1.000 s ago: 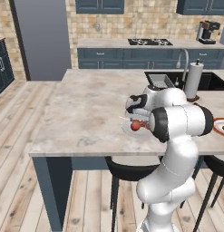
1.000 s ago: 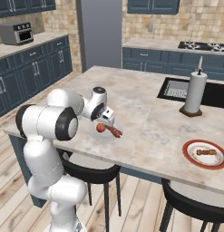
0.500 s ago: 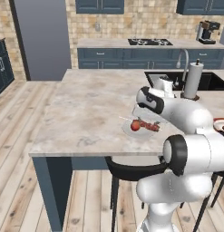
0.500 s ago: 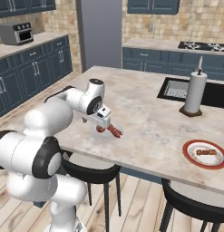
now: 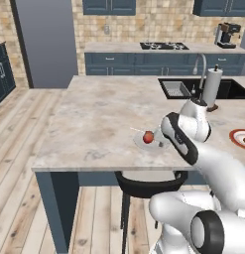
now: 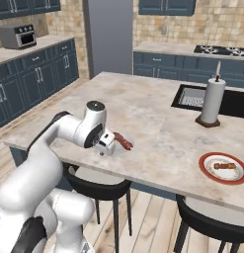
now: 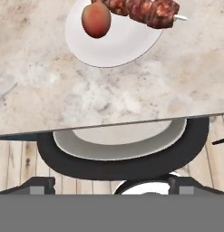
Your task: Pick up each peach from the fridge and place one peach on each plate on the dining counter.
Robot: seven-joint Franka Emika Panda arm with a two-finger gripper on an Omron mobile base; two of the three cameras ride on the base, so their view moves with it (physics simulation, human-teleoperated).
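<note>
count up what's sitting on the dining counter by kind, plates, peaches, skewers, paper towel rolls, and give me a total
Plates: 2, a plain white plate and a red-rimmed plate
Peaches: 1, the peach on the white plate
Skewers: 2, a skewer on the white plate and a skewer on the red-rimmed plate
Paper towel rolls: 1, the paper towel roll
Total: 6

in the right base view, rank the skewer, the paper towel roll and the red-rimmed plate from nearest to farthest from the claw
1. Skewer: right beside the claw, near the counter's front edge.
2. Red-rimmed plate: along the front edge, off to the right.
3. Paper towel roll: by the sink, back right. Its gap to the plate's distance is small.
</note>
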